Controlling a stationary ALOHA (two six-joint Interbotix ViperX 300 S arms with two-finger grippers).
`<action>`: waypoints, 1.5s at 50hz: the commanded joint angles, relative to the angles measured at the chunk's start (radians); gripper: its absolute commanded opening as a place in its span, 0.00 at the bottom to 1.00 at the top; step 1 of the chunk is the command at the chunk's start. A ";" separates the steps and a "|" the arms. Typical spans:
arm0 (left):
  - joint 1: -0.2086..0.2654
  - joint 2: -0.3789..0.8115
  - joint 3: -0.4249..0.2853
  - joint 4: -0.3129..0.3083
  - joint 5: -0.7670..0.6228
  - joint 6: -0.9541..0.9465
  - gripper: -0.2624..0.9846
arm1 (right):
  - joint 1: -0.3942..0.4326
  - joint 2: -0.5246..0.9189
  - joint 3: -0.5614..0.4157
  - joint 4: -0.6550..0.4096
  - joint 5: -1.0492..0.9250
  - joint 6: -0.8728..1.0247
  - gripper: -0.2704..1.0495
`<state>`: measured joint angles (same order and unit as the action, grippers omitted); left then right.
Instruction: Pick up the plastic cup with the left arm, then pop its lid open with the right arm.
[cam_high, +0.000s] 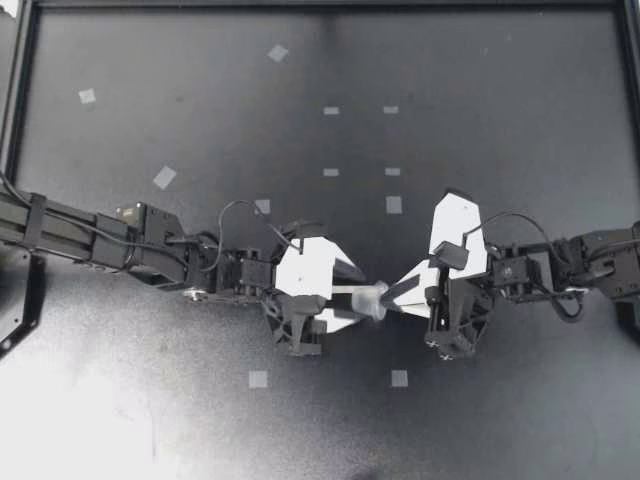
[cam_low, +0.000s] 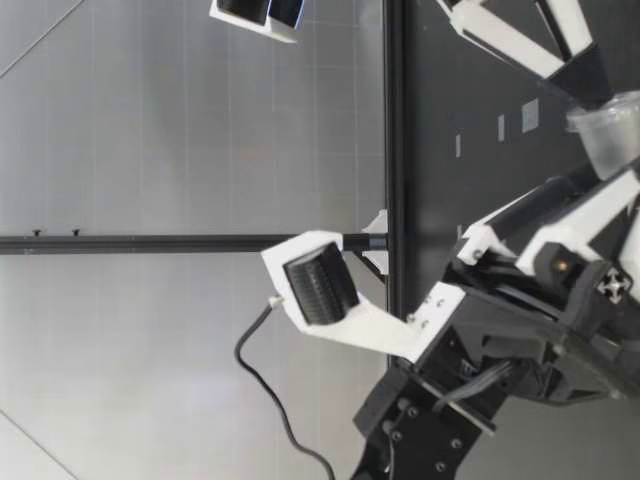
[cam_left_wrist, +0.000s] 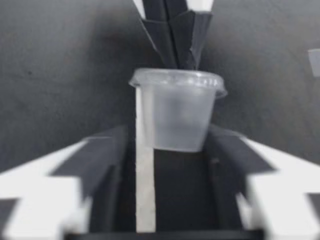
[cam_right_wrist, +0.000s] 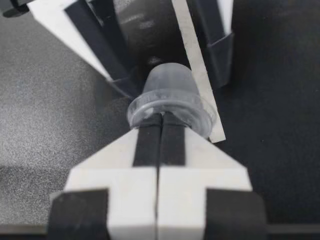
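Observation:
A small translucent plastic cup (cam_high: 370, 300) hangs between my two grippers near the middle of the black table (cam_high: 480, 100). My right gripper (cam_high: 392, 292) is shut on the cup's rim, pinching it from the right. My left gripper (cam_high: 360, 298) reaches in from the left with its fingers on either side of the cup's body. In the right wrist view one left finger (cam_right_wrist: 120, 65) sits against the cup (cam_right_wrist: 167, 90), while the other (cam_right_wrist: 220, 55) stands a little off it. The left wrist view has the cup (cam_left_wrist: 175, 110) between the fingers, rim toward my right gripper (cam_left_wrist: 175, 45).
Small pale tape marks dot the table, such as one (cam_high: 164, 177) at the back left and two (cam_high: 258, 379) (cam_high: 399, 378) in front of the grippers. A black frame rail (cam_high: 20, 100) borders the table's left side and back.

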<state>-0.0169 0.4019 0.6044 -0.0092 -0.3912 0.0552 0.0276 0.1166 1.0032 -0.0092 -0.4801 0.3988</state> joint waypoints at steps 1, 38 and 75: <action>-0.002 -0.029 -0.018 0.002 -0.002 0.000 0.49 | 0.005 -0.034 -0.006 0.003 -0.005 0.002 0.14; -0.002 -0.394 0.337 -0.066 -0.684 0.103 0.35 | 0.003 -0.411 0.210 0.129 -0.446 0.612 0.71; -0.002 -0.362 0.313 -0.064 -0.684 0.117 0.35 | -0.072 -0.143 -0.043 -0.144 -0.943 0.775 0.71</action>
<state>-0.0169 0.0522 0.9311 -0.0736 -1.0677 0.1703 -0.0230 0.0629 0.9756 -0.1212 -1.3407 1.1904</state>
